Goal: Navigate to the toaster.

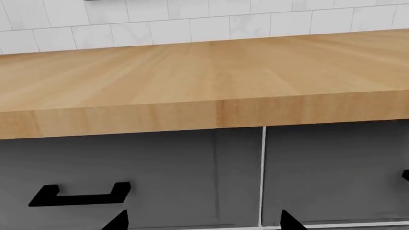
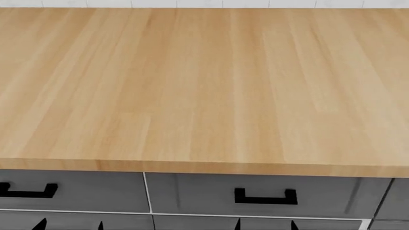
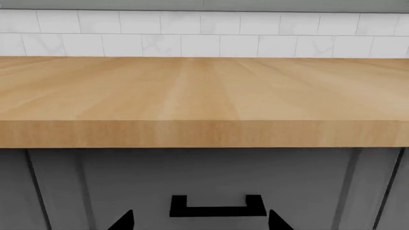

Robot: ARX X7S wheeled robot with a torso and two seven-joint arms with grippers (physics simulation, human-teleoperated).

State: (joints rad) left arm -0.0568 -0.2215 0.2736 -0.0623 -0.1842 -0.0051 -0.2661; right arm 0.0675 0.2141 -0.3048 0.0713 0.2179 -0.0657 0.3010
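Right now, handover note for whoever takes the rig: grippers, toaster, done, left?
Left gripper: fingers apart, holding nothing.
Right gripper: same.
Toaster: not in any view.
Seen: wooden countertop, grey drawers with black handles below, white tile wall behind.
Done: robot faces the counter edge, close up.
Left: find the toaster, probably by turning or driving along the counter, then approach it.

Light wooden countertop (image 2: 204, 86) spanned the scene, white tiled wall (image 3: 204, 36) ran along its far edge, grey drawers (image 2: 255, 194) with black handles (image 2: 265, 197) sat beneath, nearest.
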